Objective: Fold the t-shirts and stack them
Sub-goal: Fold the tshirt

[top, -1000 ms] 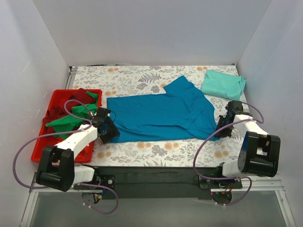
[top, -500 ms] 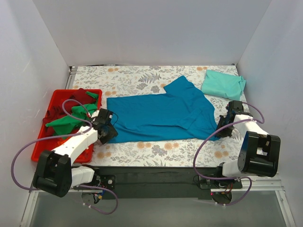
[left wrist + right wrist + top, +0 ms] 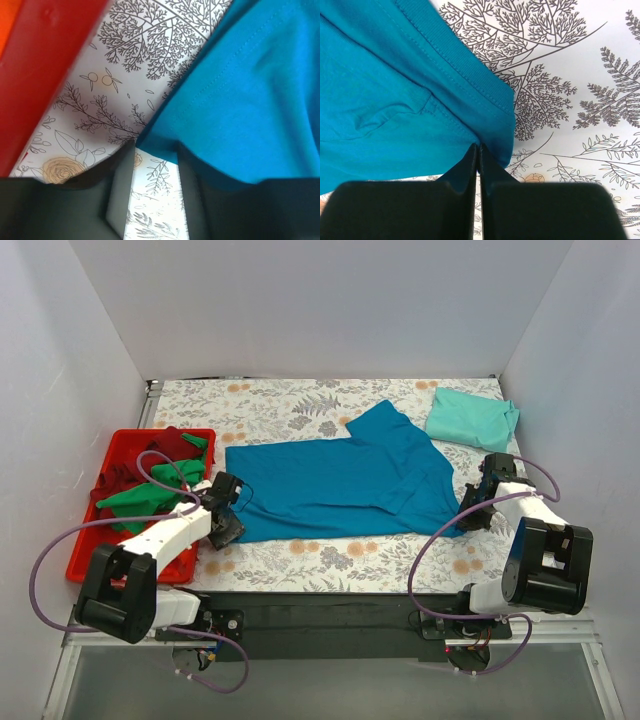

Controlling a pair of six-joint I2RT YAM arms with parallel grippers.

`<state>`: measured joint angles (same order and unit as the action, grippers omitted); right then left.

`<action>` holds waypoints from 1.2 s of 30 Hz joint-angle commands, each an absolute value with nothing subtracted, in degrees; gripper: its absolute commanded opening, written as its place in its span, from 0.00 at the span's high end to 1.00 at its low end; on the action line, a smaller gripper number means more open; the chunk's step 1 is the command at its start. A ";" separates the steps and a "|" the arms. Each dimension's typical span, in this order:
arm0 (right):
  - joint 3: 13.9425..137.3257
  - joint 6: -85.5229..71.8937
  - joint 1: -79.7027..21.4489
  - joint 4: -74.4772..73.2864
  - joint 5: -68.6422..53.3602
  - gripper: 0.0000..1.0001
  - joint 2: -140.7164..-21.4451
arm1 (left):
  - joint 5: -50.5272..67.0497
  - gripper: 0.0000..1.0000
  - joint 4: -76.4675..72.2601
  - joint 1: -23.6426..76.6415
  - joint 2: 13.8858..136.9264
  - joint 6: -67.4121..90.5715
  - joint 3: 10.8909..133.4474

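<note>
A deep blue t-shirt (image 3: 340,490) lies spread flat across the middle of the floral table. My left gripper (image 3: 230,525) is at its near left corner. In the left wrist view the jaws (image 3: 155,150) stand open, with the blue shirt's (image 3: 250,100) corner just at their tips and patterned cloth showing between the fingers. My right gripper (image 3: 468,515) is at the shirt's near right corner. In the right wrist view its fingers (image 3: 479,147) are pressed together on the hem of the blue shirt (image 3: 395,100). A pale mint t-shirt (image 3: 470,420) lies folded at the back right.
A red tray (image 3: 82,555) stands at the left, holding crumpled bright green (image 3: 150,495) and dark red (image 3: 125,475) shirts. The left wrist view shows the tray's wall (image 3: 35,75) close beside the left gripper. White walls enclose the table on three sides.
My left gripper has shifted slightly along the blue shirt's left edge toward its near corner, and its jaws have narrowed. My right gripper's fingers have stayed closed at the hem.
</note>
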<state>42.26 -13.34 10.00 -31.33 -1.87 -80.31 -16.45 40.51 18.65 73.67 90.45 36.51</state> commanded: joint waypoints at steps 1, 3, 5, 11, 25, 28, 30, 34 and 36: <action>42.63 -13.10 10.63 -30.50 -1.06 0.99 -80.33 | -18.37 0.70 40.34 18.98 73.47 90.79 37.88; 42.63 -13.01 10.72 -30.50 -0.97 0.99 -80.33 | -18.28 0.80 39.47 18.98 74.09 90.53 37.62; 42.80 -13.01 10.81 -30.59 -0.79 0.99 -80.16 | -17.84 1.00 38.94 18.98 75.49 90.35 37.27; 44.03 -13.62 11.69 -30.94 2.10 0.99 -77.70 | -18.02 1.00 38.85 18.90 75.77 90.35 37.18; 47.20 -15.12 13.62 -32.78 9.66 0.99 -75.32 | -14.94 1.00 40.43 19.33 69.44 93.16 35.95; 46.32 -15.91 13.80 -32.87 11.77 0.99 -74.45 | -13.28 1.00 40.69 19.86 68.12 94.13 35.51; 45.70 -16.34 13.80 -32.87 12.91 0.99 -73.74 | -11.78 1.00 40.78 20.13 67.59 94.65 34.98; 45.53 -16.35 13.80 -32.87 14.15 0.92 -72.69 | -7.74 0.74 42.01 20.65 66.36 95.45 35.07; 46.31 -16.35 13.80 -33.57 14.67 0.68 -71.81 | -6.69 0.41 43.50 20.92 65.66 95.71 35.77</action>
